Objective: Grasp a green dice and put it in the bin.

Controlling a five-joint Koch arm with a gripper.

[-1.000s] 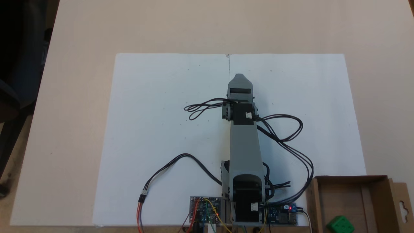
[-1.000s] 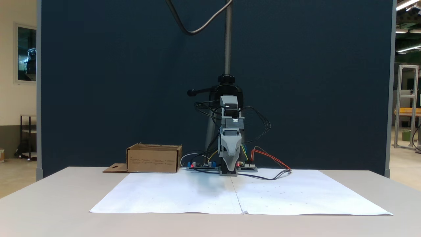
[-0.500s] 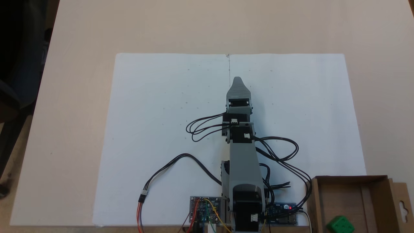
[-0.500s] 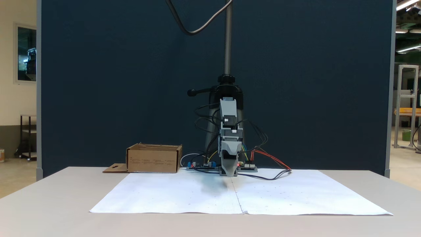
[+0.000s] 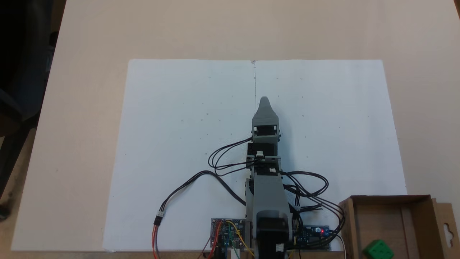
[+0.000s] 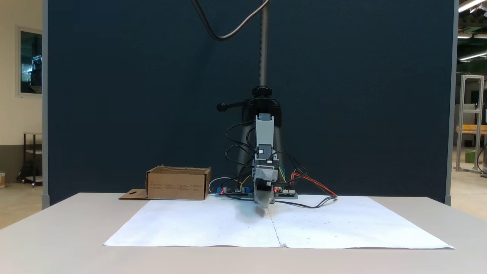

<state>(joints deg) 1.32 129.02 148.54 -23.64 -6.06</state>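
Gripper [image 5: 264,100] retracted, lower | green dice [image 5: 377,249] in bin [image 5: 424,216] | no legible writing

From my remote station, the green dice [image 5: 378,249] and the bin [image 5: 428,216], off to the gripper's [image 5: 264,101] right in a fixed view, are cropped by the bottom edge. The jaws stack into 1 tip, so I cannot judge the gap. The arm hides its own base there.

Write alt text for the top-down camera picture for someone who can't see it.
A green dice sits inside the cardboard bin at lower right, while the grey arm's empty gripper points over white paper mid-table.
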